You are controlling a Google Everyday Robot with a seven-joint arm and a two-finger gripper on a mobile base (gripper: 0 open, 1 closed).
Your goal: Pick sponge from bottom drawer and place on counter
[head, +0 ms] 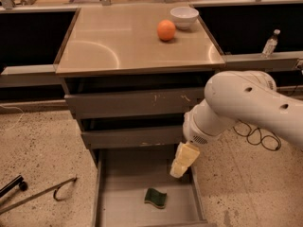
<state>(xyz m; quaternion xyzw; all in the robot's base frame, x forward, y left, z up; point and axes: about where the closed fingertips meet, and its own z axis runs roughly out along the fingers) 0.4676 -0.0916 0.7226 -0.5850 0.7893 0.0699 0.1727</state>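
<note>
The sponge [155,198], dark green face up, lies on the floor of the open bottom drawer [118,207], near its middle front. My gripper [181,167] hangs from the white arm over the drawer's right side, above and to the right of the sponge, apart from it. The counter [109,41] is the glossy beige cabinet top above the drawers.
An orange [166,30] and a white bowl [184,16] sit at the counter's back right. Two shut grey drawers [128,103] are above the open one. A bottle [270,43] stands on the right ledge. Cables [255,136] lie at right, a metal rod [38,195] at left.
</note>
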